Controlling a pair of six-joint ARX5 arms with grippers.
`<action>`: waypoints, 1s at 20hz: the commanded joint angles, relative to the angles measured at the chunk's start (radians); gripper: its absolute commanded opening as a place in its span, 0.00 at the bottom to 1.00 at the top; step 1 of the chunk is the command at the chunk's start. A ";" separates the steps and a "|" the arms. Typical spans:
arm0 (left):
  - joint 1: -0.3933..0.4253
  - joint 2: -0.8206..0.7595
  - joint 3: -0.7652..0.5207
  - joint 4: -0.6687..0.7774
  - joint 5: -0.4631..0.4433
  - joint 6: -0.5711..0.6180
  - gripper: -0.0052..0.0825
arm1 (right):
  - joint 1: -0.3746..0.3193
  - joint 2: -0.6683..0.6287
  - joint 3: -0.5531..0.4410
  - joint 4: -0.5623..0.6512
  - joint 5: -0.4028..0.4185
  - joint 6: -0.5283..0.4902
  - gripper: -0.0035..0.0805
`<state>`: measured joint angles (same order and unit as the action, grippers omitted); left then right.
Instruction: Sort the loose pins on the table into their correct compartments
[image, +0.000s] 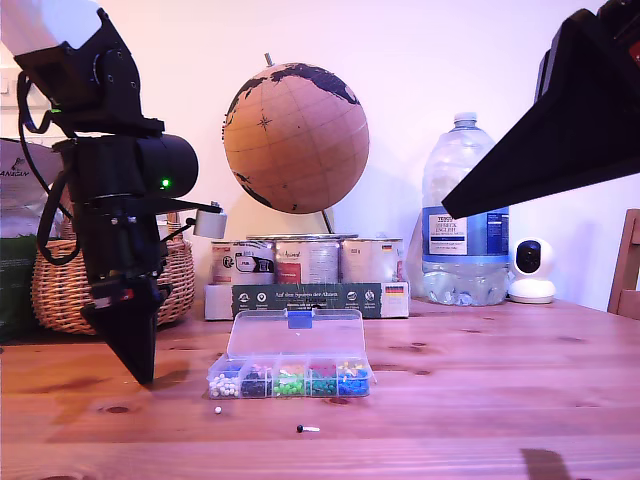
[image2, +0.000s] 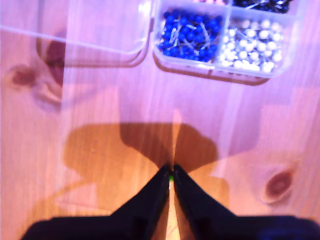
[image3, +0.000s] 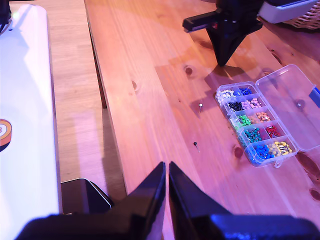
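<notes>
Pine table (image: 480, 400) bears black pin (image: 306, 429) lying flat; my first gripper (image2: 171, 175) pinches green pin (image2: 171, 178).

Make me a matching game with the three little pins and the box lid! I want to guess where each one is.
Things:
1. green pin
2. white pin
3. black pin
4. box lid

Places or states:
A. swung open behind the compartments
B. lying on the table, the loose pin farther from the box
C. pinched between the tips of my first gripper
D. lying on the table close to the box's white end

Right pairs: 1-C, 2-D, 3-B, 4-A
</notes>
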<state>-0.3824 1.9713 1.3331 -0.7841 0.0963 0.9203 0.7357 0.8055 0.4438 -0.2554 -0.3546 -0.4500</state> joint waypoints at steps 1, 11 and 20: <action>0.005 0.038 0.027 -0.014 0.005 -0.027 0.03 | 0.006 0.002 0.009 0.008 -0.003 -0.002 0.03; 0.006 0.038 0.200 -0.190 0.106 -0.206 0.03 | 0.006 0.002 0.009 0.011 -0.003 -0.002 0.03; -0.131 0.029 0.265 -0.231 0.217 -0.287 0.03 | 0.006 0.002 0.009 0.012 -0.003 -0.002 0.03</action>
<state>-0.4953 1.9850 1.6012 -1.0206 0.3084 0.6388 0.7357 0.8055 0.4438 -0.2543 -0.3546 -0.4500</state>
